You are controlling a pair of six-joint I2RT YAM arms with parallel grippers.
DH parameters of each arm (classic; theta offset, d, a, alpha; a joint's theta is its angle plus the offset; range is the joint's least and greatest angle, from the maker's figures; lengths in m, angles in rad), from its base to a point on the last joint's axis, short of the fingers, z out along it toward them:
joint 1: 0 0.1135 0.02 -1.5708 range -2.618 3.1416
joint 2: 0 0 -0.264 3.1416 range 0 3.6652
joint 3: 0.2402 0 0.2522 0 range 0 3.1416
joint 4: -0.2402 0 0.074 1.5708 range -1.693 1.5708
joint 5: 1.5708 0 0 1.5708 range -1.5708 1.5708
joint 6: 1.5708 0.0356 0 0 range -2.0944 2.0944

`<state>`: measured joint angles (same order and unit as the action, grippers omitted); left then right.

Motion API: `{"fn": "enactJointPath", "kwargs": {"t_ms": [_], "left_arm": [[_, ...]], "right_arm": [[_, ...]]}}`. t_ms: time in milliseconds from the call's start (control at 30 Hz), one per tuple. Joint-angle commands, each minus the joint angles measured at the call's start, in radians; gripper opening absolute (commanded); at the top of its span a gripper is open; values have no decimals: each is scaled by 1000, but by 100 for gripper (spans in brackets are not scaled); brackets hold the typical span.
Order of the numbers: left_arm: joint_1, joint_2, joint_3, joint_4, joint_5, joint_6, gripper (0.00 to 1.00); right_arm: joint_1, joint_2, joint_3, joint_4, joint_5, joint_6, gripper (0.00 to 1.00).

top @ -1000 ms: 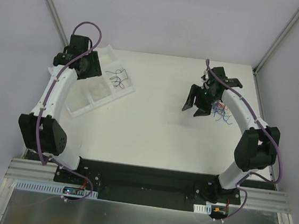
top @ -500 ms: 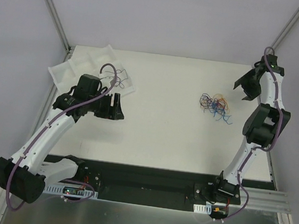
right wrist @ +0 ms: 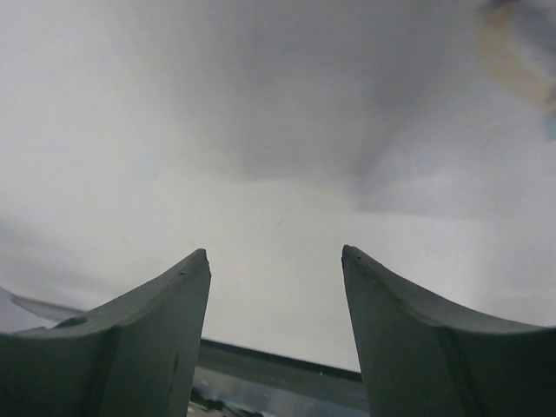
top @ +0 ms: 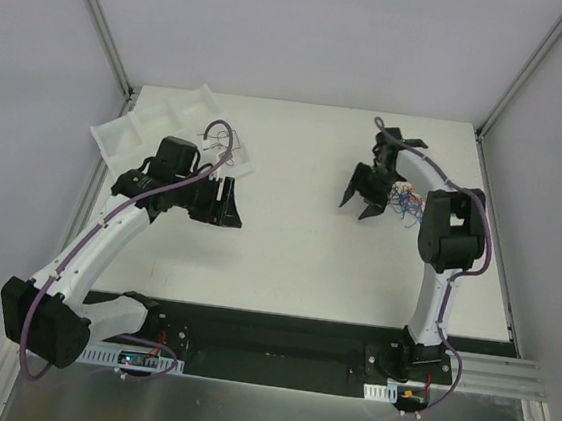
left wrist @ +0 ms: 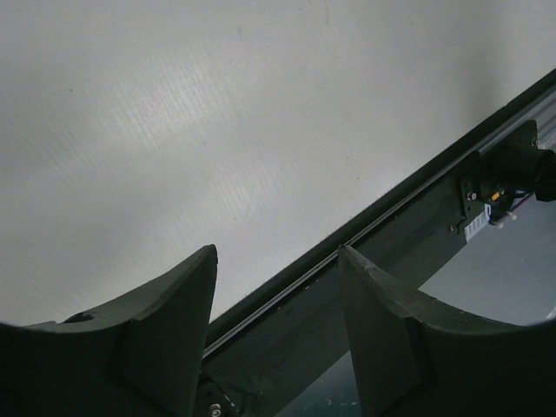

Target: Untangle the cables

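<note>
A small tangle of cables (top: pixel 408 200) in blue, orange, red and dark tones lies on the white table at the right. My right gripper (top: pixel 359 201) hovers just left of it, open and empty; in the right wrist view the gripper (right wrist: pixel 276 252) frames only bare table, with a blurred orange loop (right wrist: pixel 514 62) at the top right. A few thin dark cables (top: pixel 220 143) lie in the right end of the white tray (top: pixel 118 138). My left gripper (top: pixel 228 205) hangs open below and right of the tray; in the left wrist view the gripper (left wrist: pixel 278 252) holds nothing.
The white compartment tray sits tilted at the back left corner. A black base rail (top: pixel 277 346) runs along the near table edge and also shows in the left wrist view, base rail (left wrist: pixel 408 234). Grey walls with metal frame posts (top: pixel 100 21) close the back.
The left gripper has come away from above the tray to a spot in front of it. The right gripper swung out to the far right edge, then returned to the tangle's left side.
</note>
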<state>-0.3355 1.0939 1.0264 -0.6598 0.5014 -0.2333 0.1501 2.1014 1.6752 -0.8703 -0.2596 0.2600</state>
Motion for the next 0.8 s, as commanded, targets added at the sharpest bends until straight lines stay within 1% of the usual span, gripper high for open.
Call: {"fn": "enactJointPath", "kwargs": {"t_ms": [0, 67, 133, 167, 233, 333, 400, 500, 533, 600, 633, 700, 767], "left_arm": [[-19, 67, 63, 68, 69, 29, 56], [-34, 105, 70, 89, 86, 17, 56], [-48, 139, 87, 100, 97, 9, 56], [-54, 153, 96, 100, 103, 6, 56], [-74, 172, 112, 100, 92, 5, 56], [-83, 185, 142, 98, 75, -4, 56], [-85, 182, 149, 106, 66, -21, 57], [-88, 195, 149, 109, 51, -37, 58], [-88, 189, 149, 106, 51, -43, 58], [-89, 161, 136, 104, 37, -57, 59], [-89, 146, 129, 106, 29, -57, 59], [-89, 117, 115, 98, 6, -54, 60], [-89, 90, 101, 86, -9, -54, 61]], "right_arm": [[165, -174, -94, -6, -98, 21, 65], [229, -222, -112, -22, -125, 4, 65], [249, -286, -124, -55, -74, -19, 66], [237, -331, -147, -56, -37, -21, 67], [175, -408, -192, -50, 0, -16, 68], [12, -448, -248, -59, 46, 34, 68], [-93, -443, -279, -38, 54, 70, 68], [-204, -405, -276, -44, 135, 42, 67], [-224, -385, -252, -64, 192, 21, 67], [-253, -348, -218, -79, 253, -37, 66], [-262, -327, -204, -78, 253, -69, 66], [-271, -291, -178, -76, 306, -114, 65], [-273, -262, -163, -62, 335, -136, 63]]}}
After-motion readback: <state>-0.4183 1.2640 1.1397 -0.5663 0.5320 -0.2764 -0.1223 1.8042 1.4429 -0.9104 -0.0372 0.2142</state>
